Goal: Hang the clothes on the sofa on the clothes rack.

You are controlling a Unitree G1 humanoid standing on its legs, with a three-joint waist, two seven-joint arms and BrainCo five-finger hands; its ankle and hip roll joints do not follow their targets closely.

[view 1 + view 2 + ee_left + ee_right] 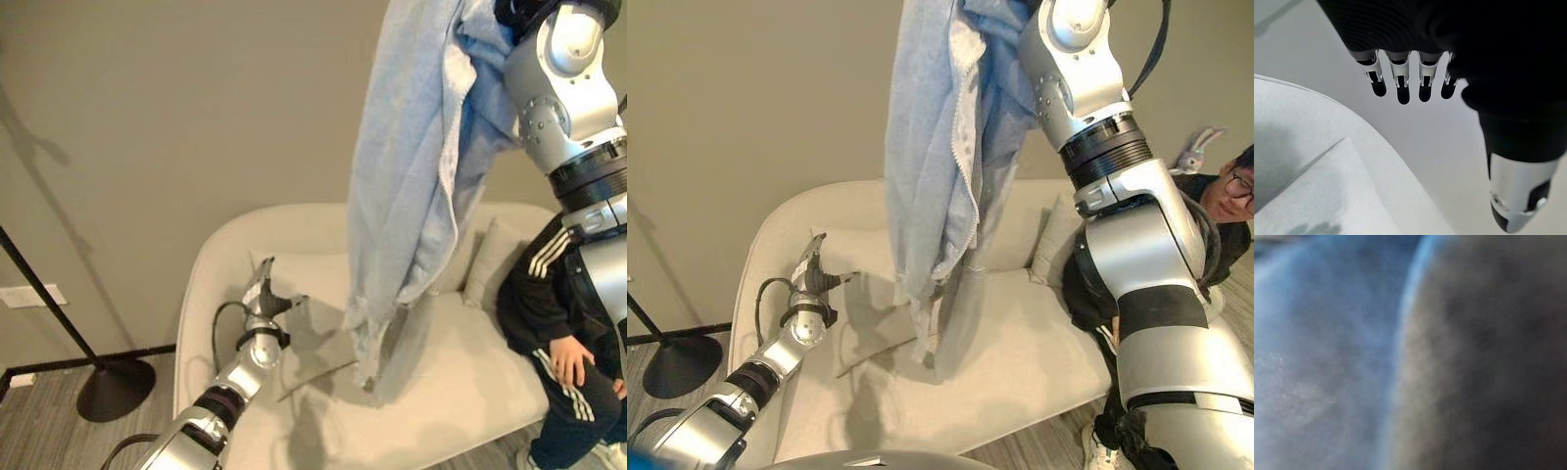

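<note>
light blue jacket (pixel 421 166) hangs full length from the top of the frame at 12 to 1 o'clock, its lower hem dangling just above the seat of the cream sofa (pixel 225 255). it is lifted high, judged so that it clears the cushions before it is carried to the rack. the zip edge runs down the front and the cloth falls in loose folds.

right arm is raised steeply, elbow bent, forearm going up out of the head views at 1 o'clock. right hand is up in the blue cloth; the right wrist view shows cloth pressed against the lens, and its fingers are closed on the jacket.

left hand (pixel 263 290) reaches forward at 8 o'clock over the sofa's left seat cushion, apart from the jacket, holding nothing; fingers (pixel 1402 90) are straight and relaxed, thumb apart.

clothes rack: a dark pole (pixel 44 294) and round base (pixel 116 388) stand on the floor at 9 o'clock, well apart from the jacket.

a person (pixel 558 313) in a dark tracksuit sits at the sofa's right end, at 4 o'clock.

judgement: lifting is done; carrying leftward to the rack is not yet done.
</note>
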